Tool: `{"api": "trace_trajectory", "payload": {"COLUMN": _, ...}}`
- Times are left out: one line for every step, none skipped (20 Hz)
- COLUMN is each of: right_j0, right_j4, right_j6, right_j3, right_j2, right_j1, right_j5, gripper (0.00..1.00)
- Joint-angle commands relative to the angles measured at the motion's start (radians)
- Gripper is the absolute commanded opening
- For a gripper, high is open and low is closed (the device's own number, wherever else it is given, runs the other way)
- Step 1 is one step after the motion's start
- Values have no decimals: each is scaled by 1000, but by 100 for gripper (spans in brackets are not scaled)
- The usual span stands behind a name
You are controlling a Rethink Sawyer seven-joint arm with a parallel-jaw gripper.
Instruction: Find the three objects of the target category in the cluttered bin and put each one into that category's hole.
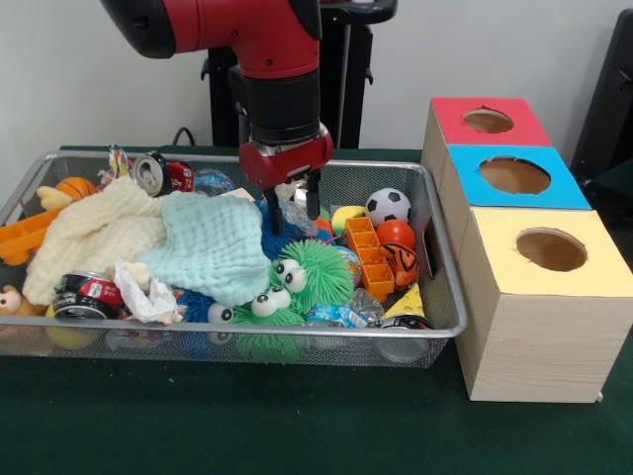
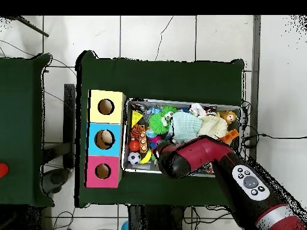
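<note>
The claw [image 1: 295,208], fingers spread and empty, hangs over the bin [image 1: 440,297] centre, seemingly ready to dig, balls at its 3 o'clock.

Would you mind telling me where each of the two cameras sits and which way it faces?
Front view: low, across the table from the robot, facing the wire bin and three boxes; shows the red arm and gripper reaching into the bin.
Overhead view: above, looking straight down at the green table; shows the arm from the bottom right.
Shared: bin, boxes, green fuzzy toy, soccer ball, arm.
</note>
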Motion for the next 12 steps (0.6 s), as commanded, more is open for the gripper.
{"api": "trace_trajectory", "payload": {"right_j0": 10, "right_j4": -32, "right_j6": -7, "right_j3": -46, "right_j2": -27, "right_j1": 33, "right_j5": -17, "gripper": 100}}
{"api": "trace_trajectory", "payload": {"right_j0": 10, "right_j4": -32, "right_j6": -7, "right_j3": -46, "right_j2": -28, "right_j1": 33, "right_j5": -17, "gripper": 100}}
{"api": "trace_trajectory", "payload": {"right_j0": 10, "right_j4": -31, "right_j6": -8, "right_j3": -46, "right_j2": -28, "right_j1": 34, "right_j5": -18, "gripper": 100}}
{"api": "trace_trajectory", "payload": {"right_j0": 11, "right_j4": -32, "right_j6": -8, "right_j3": -47, "right_j2": -29, "right_j1": 35, "right_j5": -18, "gripper": 100}}
{"api": "trace_trajectory", "payload": {"right_j0": 11, "right_j4": -32, "right_j6": -7, "right_j3": -47, "right_j2": -30, "right_j1": 35, "right_j5": -19, "gripper": 100}}
{"api": "trace_trajectory", "payload": {"right_j0": 13, "right_j4": -32, "right_j6": -5, "right_j3": -48, "right_j2": -31, "right_j1": 36, "right_j5": -20, "gripper": 100}}
{"api": "trace_trajectory", "payload": {"right_j0": 14, "right_j4": -33, "right_j6": -4, "right_j3": -49, "right_j2": -33, "right_j1": 37, "right_j5": -21, "gripper": 100}}
{"api": "trace_trajectory", "payload": {"right_j0": 16, "right_j4": -34, "right_j6": -3, "right_j3": -50, "right_j2": -34, "right_j1": 38, "right_j5": -22, "gripper": 100}}
{"api": "trace_trajectory", "payload": {"right_j0": 17, "right_j4": -36, "right_j6": -1, "right_j3": -51, "right_j2": -35, "right_j1": 40, "right_j5": -25, "gripper": 100}}
{"api": "trace_trajectory", "payload": {"right_j0": 19, "right_j4": -38, "right_j6": 1, "right_j3": -52, "right_j2": -38, "right_j1": 41, "right_j5": -27, "gripper": 100}}
{"api": "trace_trajectory", "payload": {"right_j0": 21, "right_j4": -38, "right_j6": 3, "right_j3": -52, "right_j2": -39, "right_j1": 41, "right_j5": -26, "gripper": 100}}
{"api": "trace_trajectory", "payload": {"right_j0": 22, "right_j4": -39, "right_j6": 4, "right_j3": -52, "right_j2": -40, "right_j1": 41, "right_j5": -26, "gripper": 100}}
